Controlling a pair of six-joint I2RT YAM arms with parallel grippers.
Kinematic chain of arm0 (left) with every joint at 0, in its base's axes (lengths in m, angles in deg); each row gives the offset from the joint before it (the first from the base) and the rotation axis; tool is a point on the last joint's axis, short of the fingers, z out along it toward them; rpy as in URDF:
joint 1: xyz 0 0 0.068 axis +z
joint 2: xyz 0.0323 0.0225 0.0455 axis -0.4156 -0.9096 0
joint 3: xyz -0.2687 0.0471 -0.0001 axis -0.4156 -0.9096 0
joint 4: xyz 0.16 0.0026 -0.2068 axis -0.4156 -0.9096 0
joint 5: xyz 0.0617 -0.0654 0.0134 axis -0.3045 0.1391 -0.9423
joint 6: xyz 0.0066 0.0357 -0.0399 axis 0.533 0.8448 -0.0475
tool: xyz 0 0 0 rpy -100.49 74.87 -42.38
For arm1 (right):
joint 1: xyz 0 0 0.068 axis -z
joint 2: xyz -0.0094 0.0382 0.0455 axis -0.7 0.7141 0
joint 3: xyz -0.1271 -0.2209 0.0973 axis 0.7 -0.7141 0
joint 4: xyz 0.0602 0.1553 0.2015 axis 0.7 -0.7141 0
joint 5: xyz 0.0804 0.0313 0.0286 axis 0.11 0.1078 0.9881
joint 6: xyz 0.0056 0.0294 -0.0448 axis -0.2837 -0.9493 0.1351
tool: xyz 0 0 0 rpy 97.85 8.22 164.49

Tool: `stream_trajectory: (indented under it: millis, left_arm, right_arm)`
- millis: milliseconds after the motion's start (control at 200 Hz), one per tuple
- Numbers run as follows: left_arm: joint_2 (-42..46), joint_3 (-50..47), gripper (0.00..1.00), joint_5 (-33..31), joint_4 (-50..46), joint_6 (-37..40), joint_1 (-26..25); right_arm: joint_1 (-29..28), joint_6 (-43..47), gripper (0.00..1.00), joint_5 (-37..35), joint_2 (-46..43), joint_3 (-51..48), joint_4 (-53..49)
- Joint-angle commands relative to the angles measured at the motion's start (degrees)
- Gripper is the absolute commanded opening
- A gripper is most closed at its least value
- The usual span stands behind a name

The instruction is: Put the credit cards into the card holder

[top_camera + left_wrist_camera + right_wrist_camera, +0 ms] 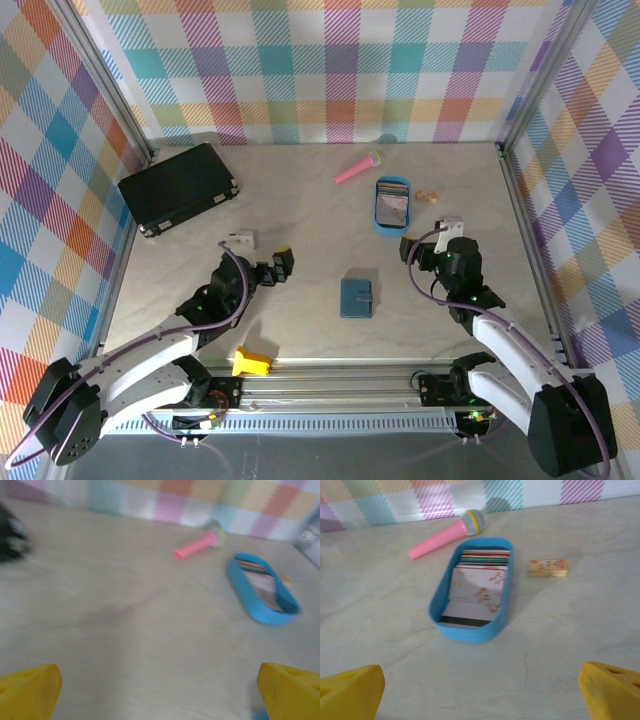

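Credit cards (480,587), perhaps several, in tray (470,631)

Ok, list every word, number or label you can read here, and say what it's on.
Nothing reads clearly.
Block: small marks on its face, too blurred to read.
Top card in the tray: pink print, no legible text.
Wallet, case, microphone: no lettering visible.
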Motion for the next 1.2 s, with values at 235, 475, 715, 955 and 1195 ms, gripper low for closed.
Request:
stream_trajectory:
  millis: [235, 475, 715, 955, 1195]
  left_arm:
    - [-0.36, -5.13, 1.00, -30.09, 10.88, 18.95, 9.42]
    - [-8.88, -8.65, 1.00, -25.65, 22.27, 20.42, 15.20]
    - [-17.30, -9.15, 1.00, -15.77, 29.18, 19.32, 18.61]
    - [-27.51, -8.91, 1.00, -8.03, 42.08, 24.15, 20.29]
    - [-34.16, -6.73, 1.00, -2.71, 45.51, 23.71, 23.72]
  right_arm:
    - [7.25, 7.87, 0.99, -2.46, 10.16, -1.96, 13.78]
    - [7.29, 10.77, 0.99, -1.01, 16.34, -1.68, 18.66]
    - [7.76, 10.92, 0.99, 0.65, 21.53, -1.62, 24.18]
    - [9.01, 12.26, 0.99, 2.49, 25.86, 1.64, 24.24]
    - [11.03, 10.27, 0.99, 6.44, 31.15, 0.14, 32.96]
